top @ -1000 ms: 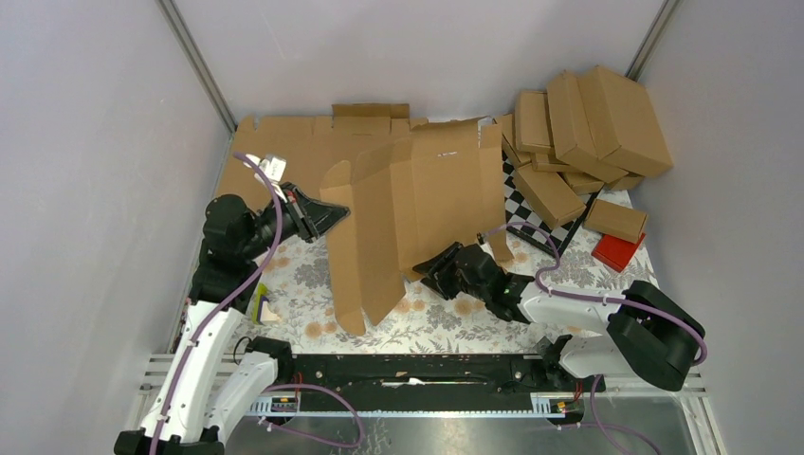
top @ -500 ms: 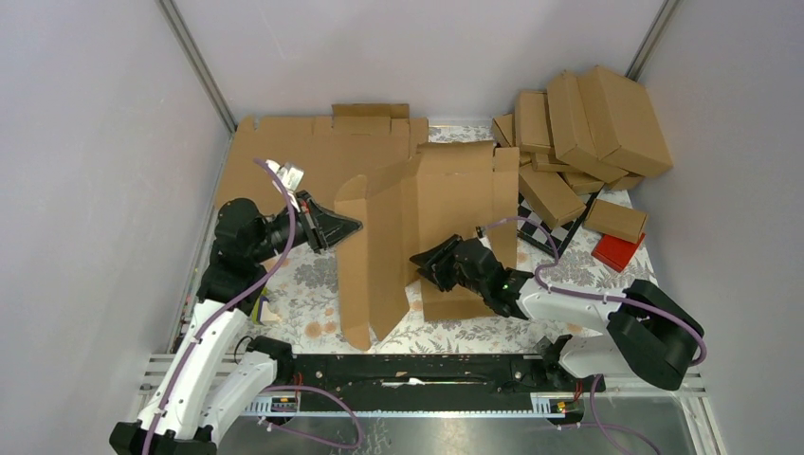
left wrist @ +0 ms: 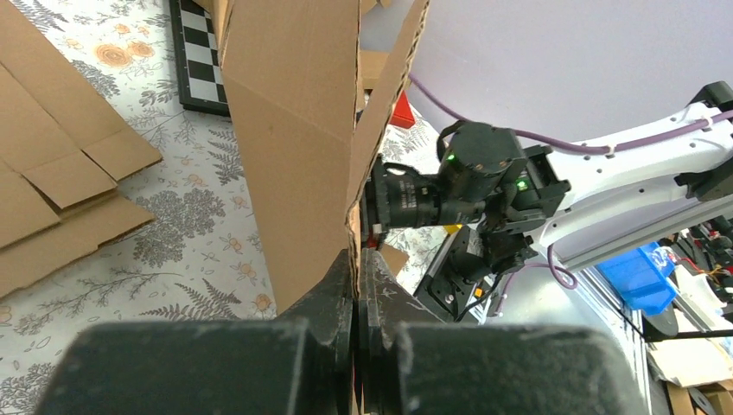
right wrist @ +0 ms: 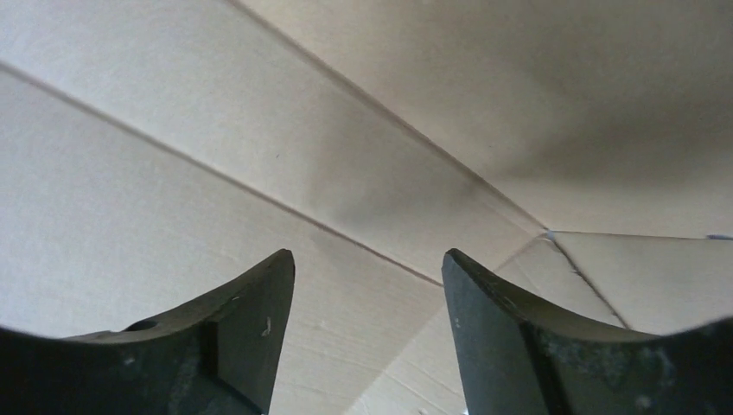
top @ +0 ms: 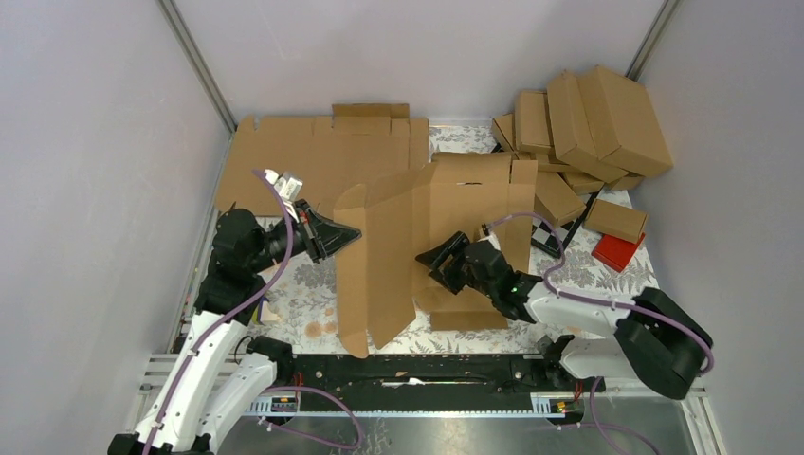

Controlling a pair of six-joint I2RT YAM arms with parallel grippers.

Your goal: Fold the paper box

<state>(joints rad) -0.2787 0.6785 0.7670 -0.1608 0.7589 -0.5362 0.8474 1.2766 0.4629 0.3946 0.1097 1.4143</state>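
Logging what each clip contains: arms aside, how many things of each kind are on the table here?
paper box, upright and partly folded: 1
flat cardboard blank: 1
folded cardboard boxes: at least 5; the pile overlaps
checkered board: 1
red block: 1
Total: at least 9

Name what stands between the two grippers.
A raised panel of the paper box: the left gripper pinches its edge, the open right gripper faces it. Top external view.

Table point(top: 294, 284) bears paper box point(top: 455, 199), flat cardboard point(top: 303, 156), cartons point(top: 607, 118), checkered board point(left wrist: 197, 60) — red block point(top: 616, 251).
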